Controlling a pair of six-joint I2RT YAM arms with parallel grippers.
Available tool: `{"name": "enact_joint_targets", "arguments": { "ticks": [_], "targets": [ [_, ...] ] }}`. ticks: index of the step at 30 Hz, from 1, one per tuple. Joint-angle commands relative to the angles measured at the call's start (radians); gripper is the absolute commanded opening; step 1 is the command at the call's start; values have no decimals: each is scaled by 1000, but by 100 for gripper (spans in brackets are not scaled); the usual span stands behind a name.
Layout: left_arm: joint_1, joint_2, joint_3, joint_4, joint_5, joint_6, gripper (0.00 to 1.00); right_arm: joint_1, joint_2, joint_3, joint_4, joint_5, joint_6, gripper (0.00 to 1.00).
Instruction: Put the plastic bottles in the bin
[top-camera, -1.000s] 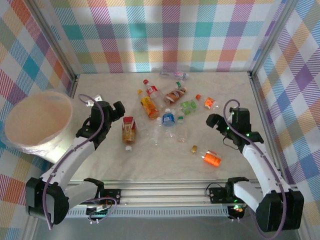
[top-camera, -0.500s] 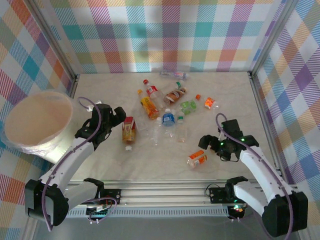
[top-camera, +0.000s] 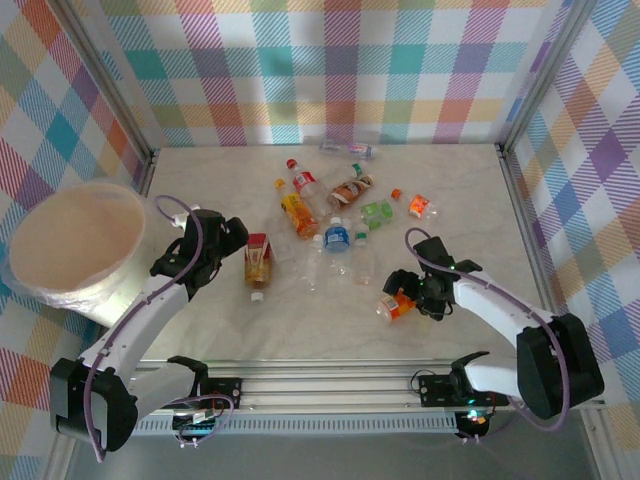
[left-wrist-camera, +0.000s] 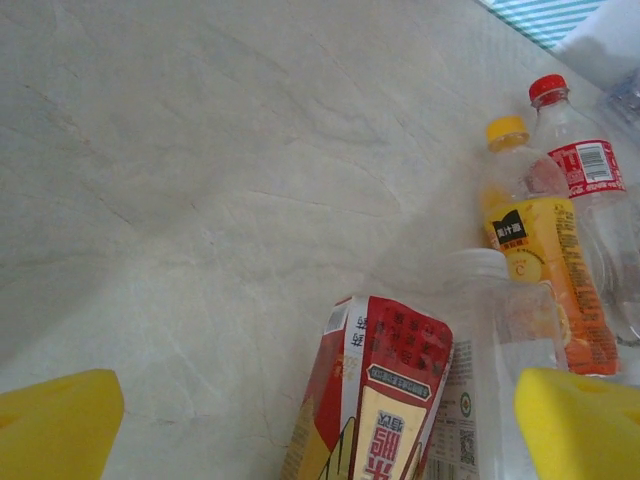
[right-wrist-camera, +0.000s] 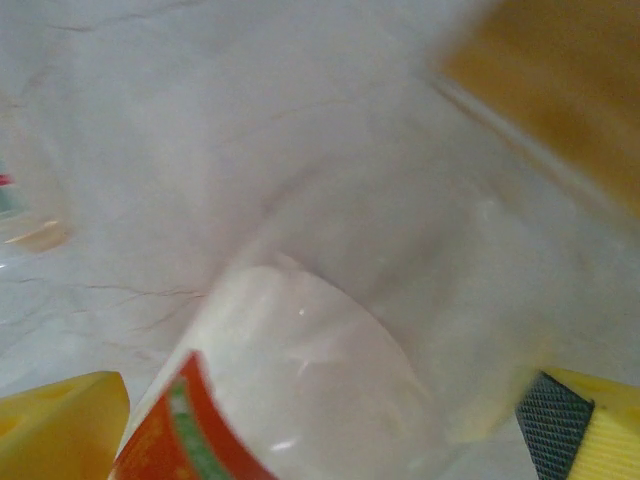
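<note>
The large round white plastic bin (top-camera: 75, 245) looks empty; to its right, the small clear plastic bottles (top-camera: 338, 238) lie on the pale table (top-camera: 300, 325), the left gripper (top-camera: 232, 232) spread beside a red-labelled bottle (top-camera: 258, 262), the right gripper (top-camera: 405, 293) spread around an orange-labelled bottle (top-camera: 393, 306).

The plastic bottles (top-camera: 337, 238) crowd the counter's (top-camera: 300, 330) middle up to its far edge; bare room lies along the left edge, right edge and both far corners.

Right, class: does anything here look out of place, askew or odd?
The white bin sits beyond the table's left edge and stands upright. The plastic bottles lie scattered across the table, mostly on their sides.
</note>
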Motion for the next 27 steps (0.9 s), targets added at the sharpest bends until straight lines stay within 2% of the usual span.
{"name": "enact_joint_targets", "arguments": {
  "ticks": [1,6,12,15,18,22,27],
  "targets": [
    [-4,-26,0,-35,-32,-15,100,8,27,0,6,43,88,100],
    [-4,-27,-5,-23,-8,-14,100,8,104,31,59,73,171,100],
    [-4,-25,14,-31,70,22,100,8,133,58,80,100,94,91],
    [-4,-25,12,-17,116,26,100,8,114,43,105,100,11,83],
    [-6,-16,8,4,164,35,100,8,91,23,120,154,-58,77],
    [-20,-1,12,43,235,52,100,8,62,16,168,173,-161,63],
    [-74,-2,12,141,311,53,100,8,-72,22,207,137,-247,52]
  ]
}}
